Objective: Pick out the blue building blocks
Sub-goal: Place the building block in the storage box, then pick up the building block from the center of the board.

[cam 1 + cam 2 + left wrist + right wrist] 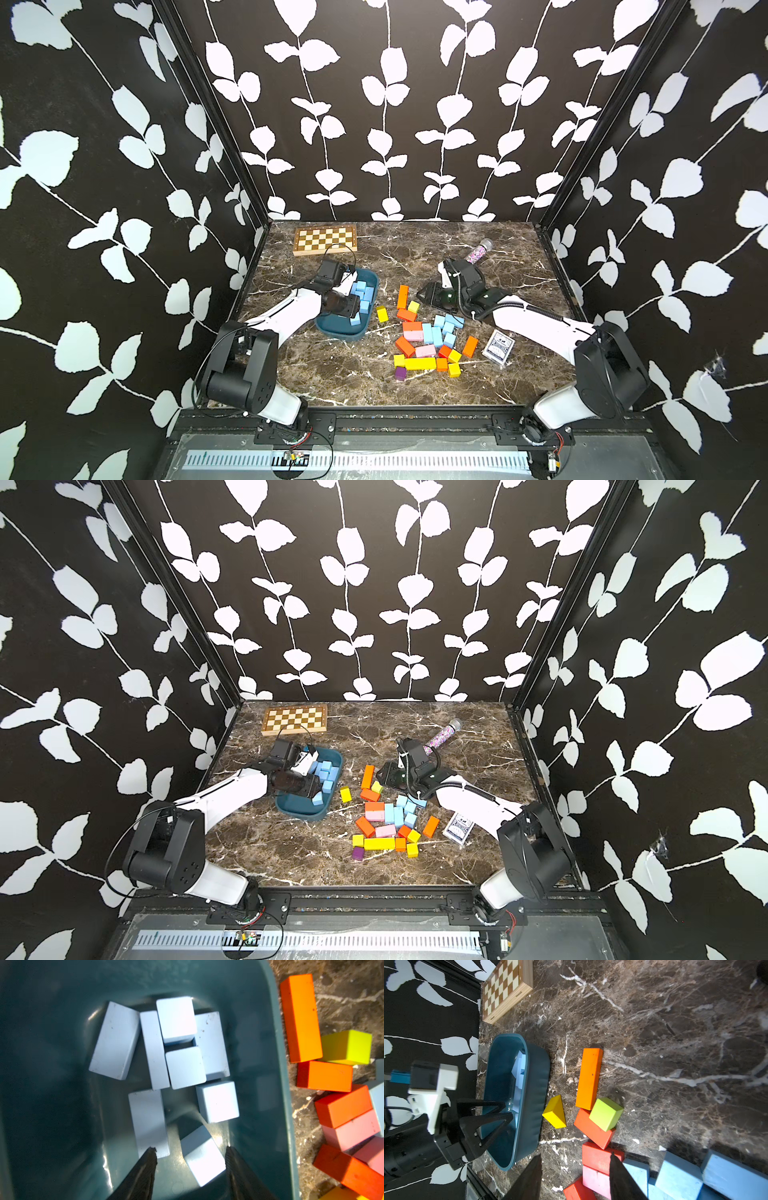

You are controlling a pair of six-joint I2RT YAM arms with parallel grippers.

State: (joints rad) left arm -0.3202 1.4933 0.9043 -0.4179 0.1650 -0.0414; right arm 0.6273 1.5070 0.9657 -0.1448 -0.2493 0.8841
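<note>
The marble counter (415,266) carries a teal tray (338,334). The left gripper (190,1150) hangs inside it, jaws parted around a tilted blue block. The right gripper (575,1156) hovers empty, jaws parted. The blue building blocks (185,1068) lie partly in the tray, partly in the mixed pile (424,351).

Sky-blue blocks (363,296), some in teal tray (332,328), others clustered on table (332,374).

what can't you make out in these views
- Both top views: the left arm covers part of the teal tray, so its blue blocks cannot be counted there.
- Left wrist view: the blue block by the left gripper is blurred; resting or falling is unclear.
- Both top views: the playing card box print is too small to read.
</note>
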